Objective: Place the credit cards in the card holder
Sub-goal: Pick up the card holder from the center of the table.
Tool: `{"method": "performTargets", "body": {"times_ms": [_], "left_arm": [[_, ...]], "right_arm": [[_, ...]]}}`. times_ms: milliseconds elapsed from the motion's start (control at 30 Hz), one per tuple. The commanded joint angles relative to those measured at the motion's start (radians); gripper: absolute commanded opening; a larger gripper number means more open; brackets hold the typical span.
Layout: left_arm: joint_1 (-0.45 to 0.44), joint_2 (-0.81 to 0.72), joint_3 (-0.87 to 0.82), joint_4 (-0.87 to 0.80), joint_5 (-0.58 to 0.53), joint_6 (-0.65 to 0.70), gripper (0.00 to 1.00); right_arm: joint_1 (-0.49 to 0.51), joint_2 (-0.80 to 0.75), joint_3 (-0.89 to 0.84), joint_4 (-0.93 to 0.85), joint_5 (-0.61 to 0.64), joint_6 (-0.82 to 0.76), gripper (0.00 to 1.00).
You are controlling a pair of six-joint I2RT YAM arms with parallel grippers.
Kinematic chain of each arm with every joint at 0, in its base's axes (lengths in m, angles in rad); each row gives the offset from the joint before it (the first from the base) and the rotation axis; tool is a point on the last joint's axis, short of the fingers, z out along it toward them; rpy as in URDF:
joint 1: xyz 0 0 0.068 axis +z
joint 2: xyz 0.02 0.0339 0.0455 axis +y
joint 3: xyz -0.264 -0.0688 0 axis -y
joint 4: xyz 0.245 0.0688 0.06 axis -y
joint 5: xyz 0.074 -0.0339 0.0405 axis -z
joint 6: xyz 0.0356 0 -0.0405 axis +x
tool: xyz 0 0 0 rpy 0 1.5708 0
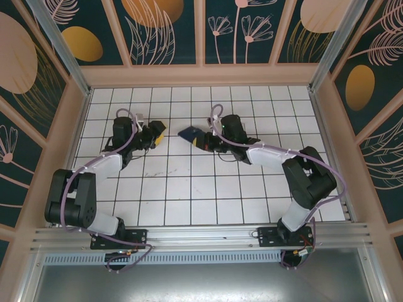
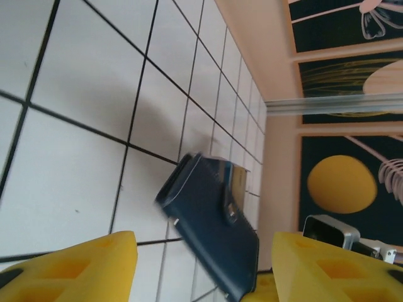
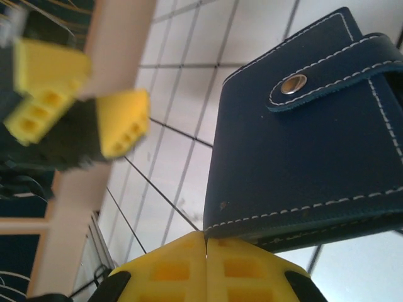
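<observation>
The card holder (image 1: 189,134) is a dark navy stitched case, closed by a tab with a metal snap (image 3: 293,83). It hangs tilted above the tiled floor at the back middle. My right gripper (image 1: 204,139) is shut on its near edge; in the right wrist view the yellow fingers (image 3: 206,248) meet right at the holder's (image 3: 302,157) lower corner. My left gripper (image 1: 155,133) stands open just left of the holder (image 2: 214,233), with its yellow fingers (image 2: 75,267) apart and nothing between them. The credit cards are hidden; a pale edge (image 2: 238,182) shows at the holder's far side, and I cannot tell what it is.
The white tiled floor (image 1: 189,189) is boxed in by a wooden wall (image 1: 201,75) with aluminium posts (image 1: 324,56). A metal rail (image 1: 201,236) runs along the near edge by the arm bases.
</observation>
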Motion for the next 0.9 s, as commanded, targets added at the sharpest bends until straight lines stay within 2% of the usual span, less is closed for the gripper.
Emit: {"method": "performTargets", "body": {"times_ms": [0, 133, 367, 467, 600, 700, 733, 800, 867], "left_arm": [[-0.015, 0.016, 0.001, 0.219, 0.062, -0.169, 0.57], [-0.027, 0.066, 0.078, 0.237, 0.100, -0.183, 0.54], [-0.055, 0.132, 0.088, 0.355, 0.110, -0.299, 0.50], [-0.054, 0.146, 0.105, 0.381, 0.101, -0.311, 0.44], [-0.054, 0.159, 0.137, 0.399, 0.109, -0.328, 0.18], [-0.054, 0.152, 0.141, 0.380, 0.103, -0.301, 0.05], [-0.054, 0.152, 0.146, 0.362, 0.106, -0.287, 0.04], [-0.054, 0.144, 0.152, 0.325, 0.106, -0.241, 0.03], [-0.054, 0.134, 0.159, 0.253, 0.099, -0.152, 0.03]], "right_arm": [[0.004, -0.021, 0.055, 0.125, 0.012, 0.045, 0.00], [0.007, 0.016, 0.087, 0.192, 0.007, 0.077, 0.00], [0.030, 0.092, 0.183, 0.245, -0.039, 0.112, 0.00], [0.051, 0.108, 0.197, 0.253, -0.039, 0.116, 0.00], [0.065, 0.126, 0.199, 0.270, -0.061, 0.132, 0.00], [0.066, 0.110, 0.174, 0.260, -0.052, 0.124, 0.00], [0.065, 0.102, 0.166, 0.242, -0.045, 0.113, 0.09], [0.061, 0.077, 0.157, 0.172, -0.024, 0.070, 0.33], [0.060, 0.037, 0.136, 0.102, 0.009, 0.012, 0.46]]}}
